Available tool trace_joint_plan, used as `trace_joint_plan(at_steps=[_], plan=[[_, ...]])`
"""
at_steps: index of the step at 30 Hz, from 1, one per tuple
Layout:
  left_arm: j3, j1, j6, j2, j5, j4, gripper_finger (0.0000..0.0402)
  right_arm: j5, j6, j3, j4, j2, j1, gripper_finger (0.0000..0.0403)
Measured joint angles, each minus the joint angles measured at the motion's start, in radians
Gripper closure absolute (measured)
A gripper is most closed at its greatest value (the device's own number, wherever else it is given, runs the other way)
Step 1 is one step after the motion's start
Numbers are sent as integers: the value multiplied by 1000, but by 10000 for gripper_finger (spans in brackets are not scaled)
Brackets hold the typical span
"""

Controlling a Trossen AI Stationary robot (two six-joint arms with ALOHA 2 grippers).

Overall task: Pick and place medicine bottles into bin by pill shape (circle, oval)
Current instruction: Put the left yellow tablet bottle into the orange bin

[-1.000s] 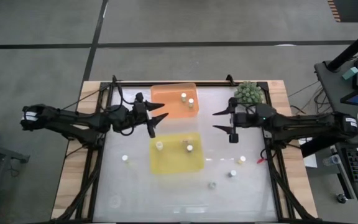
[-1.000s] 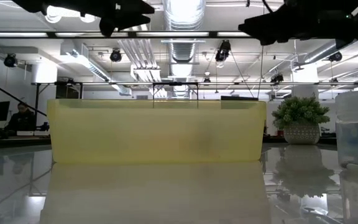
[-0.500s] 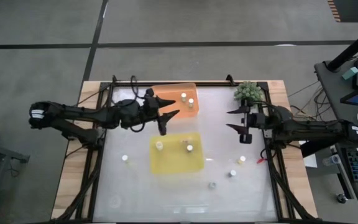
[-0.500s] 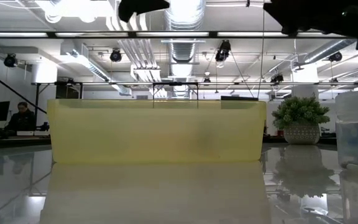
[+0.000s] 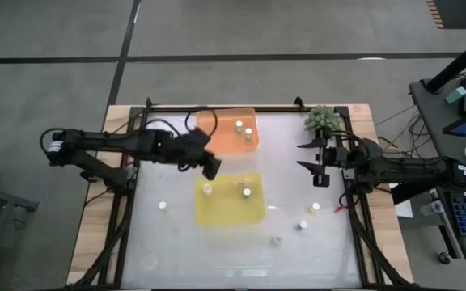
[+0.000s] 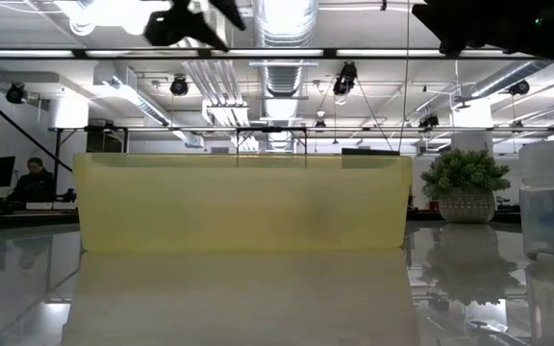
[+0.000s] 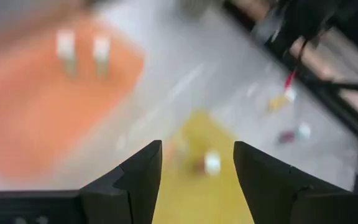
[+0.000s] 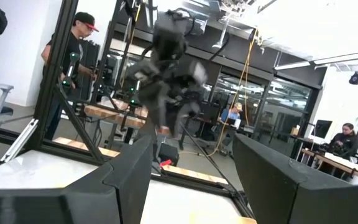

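Two medicine bottles (image 5: 243, 129) stand in the orange tray (image 5: 217, 137). Two more (image 5: 207, 189) (image 5: 247, 192) stand in the yellow tray (image 5: 230, 208). Several stand loose on the table: one near left (image 5: 163, 207) and three near right (image 5: 315, 208) (image 5: 303, 225) (image 5: 276, 240). My left gripper (image 5: 212, 169) hangs open and empty above the yellow tray's far edge, pointing down; its wrist view (image 7: 197, 155) shows a bottle (image 7: 212, 163) in the yellow tray far below. My right gripper (image 5: 304, 156) is open and empty at the table's right, near the plant, fingers (image 8: 129, 174) level.
A green plant ball (image 5: 322, 120) in a pot stands at the far right corner, just beyond my right gripper. In the low view the yellow tray's wall (image 6: 243, 202) fills the middle, with a bottle (image 6: 553, 211) close at the right. People show in the room beyond the table.
My left gripper has gone a little toward the table's near edge, from beside the orange tray to over the yellow tray's far edge, and has tipped from level to pointing down. My right gripper has drawn back a little toward the table's right edge. No bottle has moved.
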State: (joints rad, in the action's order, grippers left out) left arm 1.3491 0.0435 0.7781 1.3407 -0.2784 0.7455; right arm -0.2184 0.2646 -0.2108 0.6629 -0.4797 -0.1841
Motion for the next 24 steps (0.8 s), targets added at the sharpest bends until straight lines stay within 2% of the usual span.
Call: trace_joint_plan(at_steps=[6,13,24], plan=[[-13,105,357,-1,71,300,217,0,-9,0,0,0,0,188],[-51,222,568,16,115,606,217,0,-22,0,0,0,0,188],[-246,305,657,15,176,606,217,0,-23,0,-1,-1,0,188]])
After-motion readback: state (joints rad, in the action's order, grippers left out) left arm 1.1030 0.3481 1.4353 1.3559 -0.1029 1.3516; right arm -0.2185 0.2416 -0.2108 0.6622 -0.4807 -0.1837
